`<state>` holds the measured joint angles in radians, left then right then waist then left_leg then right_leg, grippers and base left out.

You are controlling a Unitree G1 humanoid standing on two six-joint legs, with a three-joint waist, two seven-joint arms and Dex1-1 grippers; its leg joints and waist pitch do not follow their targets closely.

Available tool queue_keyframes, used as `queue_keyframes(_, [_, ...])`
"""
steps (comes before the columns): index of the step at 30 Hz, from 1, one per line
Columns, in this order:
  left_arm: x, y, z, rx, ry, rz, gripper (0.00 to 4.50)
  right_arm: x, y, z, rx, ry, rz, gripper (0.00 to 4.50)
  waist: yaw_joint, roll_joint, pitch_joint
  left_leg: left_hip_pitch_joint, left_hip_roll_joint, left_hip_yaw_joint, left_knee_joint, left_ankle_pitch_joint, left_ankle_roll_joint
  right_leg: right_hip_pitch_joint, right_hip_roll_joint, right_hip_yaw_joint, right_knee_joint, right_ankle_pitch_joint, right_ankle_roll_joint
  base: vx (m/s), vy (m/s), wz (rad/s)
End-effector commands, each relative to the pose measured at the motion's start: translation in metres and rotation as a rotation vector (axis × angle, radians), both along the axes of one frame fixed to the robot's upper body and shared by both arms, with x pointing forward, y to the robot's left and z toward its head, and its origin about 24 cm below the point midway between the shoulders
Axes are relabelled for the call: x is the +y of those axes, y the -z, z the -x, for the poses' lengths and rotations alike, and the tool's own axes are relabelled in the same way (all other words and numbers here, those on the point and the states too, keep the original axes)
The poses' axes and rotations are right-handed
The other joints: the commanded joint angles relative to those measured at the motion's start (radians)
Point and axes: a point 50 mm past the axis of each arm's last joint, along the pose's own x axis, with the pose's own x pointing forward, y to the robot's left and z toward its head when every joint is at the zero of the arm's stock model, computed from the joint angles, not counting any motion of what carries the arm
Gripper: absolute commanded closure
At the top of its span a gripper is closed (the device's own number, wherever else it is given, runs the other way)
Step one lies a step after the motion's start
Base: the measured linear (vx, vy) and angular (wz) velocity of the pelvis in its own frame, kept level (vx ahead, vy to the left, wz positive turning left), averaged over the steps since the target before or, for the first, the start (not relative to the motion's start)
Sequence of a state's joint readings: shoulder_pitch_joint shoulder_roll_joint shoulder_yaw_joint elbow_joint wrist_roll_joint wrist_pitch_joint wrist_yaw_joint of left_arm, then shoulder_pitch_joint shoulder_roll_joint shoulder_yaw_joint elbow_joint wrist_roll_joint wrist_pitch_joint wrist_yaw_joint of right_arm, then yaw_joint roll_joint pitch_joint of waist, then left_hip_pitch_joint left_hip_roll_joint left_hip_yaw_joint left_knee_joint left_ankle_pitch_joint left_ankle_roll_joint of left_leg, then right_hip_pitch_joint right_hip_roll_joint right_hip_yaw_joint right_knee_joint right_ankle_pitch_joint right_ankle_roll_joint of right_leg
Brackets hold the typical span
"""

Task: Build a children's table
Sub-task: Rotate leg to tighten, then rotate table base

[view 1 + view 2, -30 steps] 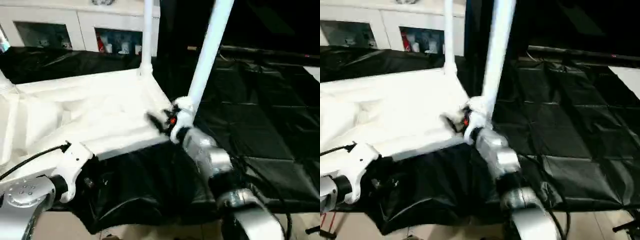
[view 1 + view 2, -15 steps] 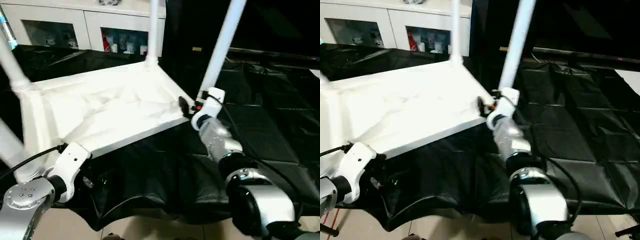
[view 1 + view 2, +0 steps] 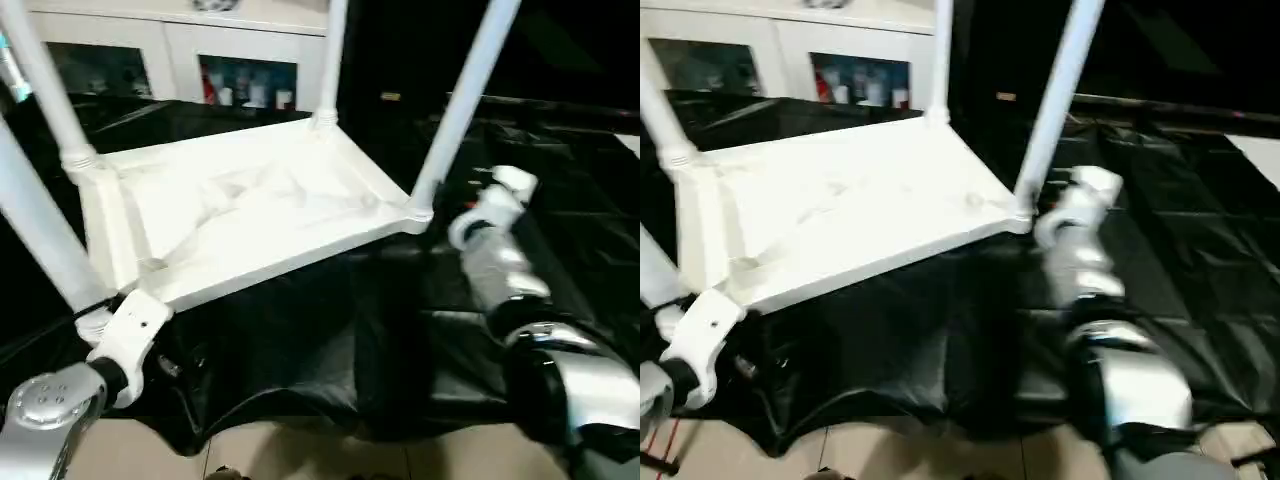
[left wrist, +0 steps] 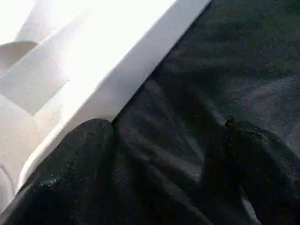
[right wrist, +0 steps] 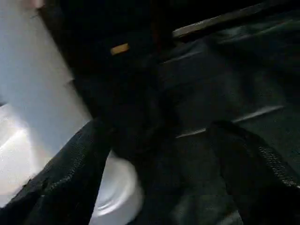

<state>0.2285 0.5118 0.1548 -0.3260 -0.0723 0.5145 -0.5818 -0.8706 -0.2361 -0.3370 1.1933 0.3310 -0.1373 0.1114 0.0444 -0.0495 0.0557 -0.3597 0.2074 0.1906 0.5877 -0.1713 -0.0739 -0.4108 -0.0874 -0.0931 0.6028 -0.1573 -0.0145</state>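
The biggest thing in front of me is the black sheet [image 3: 560, 130] spread over the work surface. On it lies the tabletop [image 3: 250, 220], upside down, a little to my left. At the far side stands a white cabinet [image 3: 180, 60] with glass doors.

All four legs stick up out of the tabletop's corners. The far left leg [image 3: 45, 85] and the far right leg [image 3: 330, 60] stand at the back. The near right leg [image 3: 460, 110] stands just beside my right arm. The near left leg [image 3: 40, 230] stands close to my left arm.

My left gripper [image 4: 168, 154] is at the near edge of the tabletop. Its two black fingers [image 4: 79, 154] are spread wide and hold nothing. One finger is right next to the white edge.

My right gripper [image 5: 159, 154] is spread wide too, with nothing in it. The bottom of the near right leg sits just beside one finger.

I think the legs are all in now. Next I should check that each one is tight, then grab the table and turn it the right way up.
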Motion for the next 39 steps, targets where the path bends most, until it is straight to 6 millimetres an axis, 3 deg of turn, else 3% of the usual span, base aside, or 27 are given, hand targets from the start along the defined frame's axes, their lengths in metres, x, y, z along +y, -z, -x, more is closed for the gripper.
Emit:
queue_keyframes(1, [0.006, -0.006, 0.006, -0.061, -0.017, 0.037, 0.04, -0.008, 0.007, 0.005, 0.01, 0.021, -0.002, 0.8, -0.001, 0.021, -0.059, 0.006, 0.014, -0.014, -0.067, -0.407, -0.006, 0.034, -0.041, 0.039, -0.085, -0.408, -0.117, 0.0, 0.0, 0.0])
queue_keyframes(3, [0.006, -0.008, 0.018, -0.065, -0.01, 0.102, 0.04, -0.011, 0.01, 0.008, 0.011, 0.02, 0.007, 0.8, -0.005, 0.017, -0.06, 0.003, 0.014, -0.017, -0.067, -0.411, 0.0, 0.034, -0.041, 0.038, -0.083, -0.415, -0.12, 0.0, 0.0, 0.0])
queue_keyframes(4, [0.007, -0.009, 0.022, -0.065, -0.007, 0.14, 0.04, -0.012, 0.011, 0.009, 0.013, 0.015, 0.009, 0.8, -0.011, 0.006, -0.059, -0.002, 0.016, -0.018, -0.068, -0.41, 0.004, 0.036, -0.041, 0.037, -0.084, -0.424, -0.118, 0.0, 0.0, 0.0])
queue_keyframes(6, [0.008, -0.017, 0.036, -0.059, 0.016, 0.268, 0.04, -0.01, 0.017, 0.012, 0.018, -0.033, 0.018, 0.8, -0.007, 0.011, -0.06, 0.004, 0.019, -0.016, -0.066, -0.398, 0.008, 0.028, -0.041, 0.04, -0.084, -0.405, -0.132, 0.0, 0.0, 0.0])
queue_keyframes(8, [0.011, -0.022, 0.046, -0.025, 0.049, 0.324, 0.04, -0.002, 0.021, 0.014, 0.016, -0.124, 0.049, 0.8, -0.007, 0.011, -0.061, 0.001, 0.019, -0.013, -0.066, -0.391, 0.019, 0.026, -0.032, 0.042, -0.077, -0.355, -0.15, 0.0, 0.0, 0.0])
queue_keyframes(9, [0.011, -0.022, 0.046, -0.025, 0.049, 0.324, 0.04, -0.002, 0.021, 0.014, 0.016, -0.124, 0.049, 0.8, -0.006, 0.001, -0.057, -0.001, 0.018, -0.013, -0.066, -0.402, 0.028, 0.026, -0.034, 0.041, -0.077, -0.375, -0.15, 0.0, 0.0, 0.0])
queue_keyframes(12, [0.027, -0.027, 0.064, 0.07, 0.085, 0.325, 0.04, 0.022, 0.027, 0.019, 0.001, -0.378, 0.111, 0.8, -0.012, 0.006, -0.049, 0.0, 0.018, -0.019, -0.07, -0.451, 0.022, 0.022, -0.034, 0.04, -0.089, -0.479, -0.113, 0.0, 0.0, 0.0])
queue_keyframes(13, [0.031, -0.029, 0.068, 0.091, 0.084, 0.328, 0.04, 0.028, 0.028, 0.021, -0.005, -0.439, 0.121, 0.8, -0.011, 0.008, -0.048, 0.008, 0.02, -0.02, -0.07, -0.462, 0.014, 0.016, -0.034, 0.043, -0.092, -0.49, -0.107, 0.0, 0.0, 0.0])
queue_keyframes(14, [0.033, -0.03, 0.069, 0.096, 0.083, 0.325, 0.04, 0.03, 0.029, 0.021, -0.007, -0.458, 0.126, 0.8, -0.012, 0.008, -0.048, 0.007, 0.02, -0.021, -0.071, -0.464, 0.012, 0.018, -0.033, 0.044, -0.092, -0.488, -0.107, 0.0, 0.0, 0.0])
queue_keyframes(16, [0.055, -0.039, 0.079, 0.124, 0.057, 0.284, 0.04, 0.05, 0.033, 0.032, -0.029, -0.679, 0.157, 0.8, -0.01, 0.013, -0.044, 0.009, 0.021, -0.024, -0.075, -0.485, 0.007, 0.016, -0.034, 0.046, -0.097, -0.507, -0.101, 0.0, 0.0, 0.0])
queue_keyframes(17, [0.055, -0.039, 0.079, 0.124, 0.057, 0.284, 0.04, 0.05, 0.033, 0.032, -0.029, -0.679, 0.157, 0.8, -0.01, 0.011, -0.043, 0.008, 0.019, -0.024, -0.075, -0.484, 0.008, 0.017, -0.033, 0.047, -0.098, -0.511, -0.097, 0.0, 0.0, 0.0])
queue_keyframes(20, [0.08, -0.052, 0.084, 0.117, 0.007, 0.249, 0.04, 0.062, 0.036, 0.044, -0.036, -0.842, 0.167, 0.8, -0.007, 0.015, -0.04, 0.018, 0.021, -0.028, -0.078, -0.514, -0.004, 0.012, -0.032, 0.049, -0.103, -0.528, -0.099, 0.0, 0.0, 0.0])
queue_keyframes(24, [0.095, -0.062, 0.078, 0.057, -0.03, 0.199, 0.04, 0.062, 0.038, 0.049, -0.031, -0.873, 0.177, 0.8, -0.004, 0.017, -0.038, 0.022, 0.024, -0.036, -0.083, -0.537, -0.018, 0.013, -0.037, 0.049, -0.104, -0.558, -0.096, 0.0, 0.0, 0.0])
queue_keyframes(29, [0.105, -0.075, 0.055, -0.111, -0.073, 0.162, 0.04, 0.058, 0.039, 0.048, -0.012, -0.794, 0.194, 0.8, -0.004, 0.024, -0.033, 0.031, 0.021, -0.041, -0.086, -0.586, -0.04, 0.014, -0.038, 0.042, -0.113, -0.589, -0.085, 0.0, 0.0, 0.0])
queue_keyframes(31, [0.106, -0.077, 0.045, -0.182, -0.083, 0.158, 0.04, 0.058, 0.039, 0.049, -0.01, -0.78, 0.189, 0.8, -0.011, 0.024, -0.03, 0.04, 0.019, -0.047, -0.085, -0.636, -0.049, 0.016, -0.039, 0.03, -0.126, -0.657, -0.053, 0.0, 0.0, 0.0])
queue_keyframes(33, [0.104, -0.078, 0.035, -0.243, -0.096, 0.167, 0.04, 0.059, 0.039, 0.05, -0.009, -0.782, 0.187, 0.8, -0.013, 0.027, -0.028, 0.048, 0.018, -0.05, -0.083, -0.657, -0.05, 0.015, -0.039, 0.021, -0.137, -0.677, -0.045, 0.0, 0.0, 0.0])
queue_keyframes(34, [0.1, -0.078, 0.027, -0.281, -0.103, 0.171, 0.04, 0.06, 0.04, 0.051, -0.005, -0.778, 0.189, 0.8, -0.013, 0.032, -0.032, 0.053, 0.02, -0.057, -0.086, -0.668, -0.052, 0.027, -0.04, 0.011, -0.14, -0.654, -0.041, 0.0, 0.0, 0.0])
queue_keyframes(36, [0.098, -0.077, 0.023, -0.296, -0.106, 0.176, 0.04, 0.061, 0.04, 0.051, -0.004, -0.773, 0.19, 0.8, -0.018, 0.031, -0.03, 0.044, 0.025, -0.064, -0.093, -0.687, -0.058, 0.034, -0.043, 0.008, -0.134, -0.637, -0.053, 0.0, 0.0, 0.0])
queue_keyframes(39, [0.083, -0.074, 0.008, -0.35, -0.109, 0.234, 0.04, 0.062, 0.042, 0.051, 0.005, -0.748, 0.195, 0.8, -0.022, 0.04, -0.028, 0.05, 0.03, -0.069, -0.101, -0.74, -0.068, 0.044, -0.039, -0.011, -0.138, -0.623, -0.051, 0.0, 0.0, 0.0])
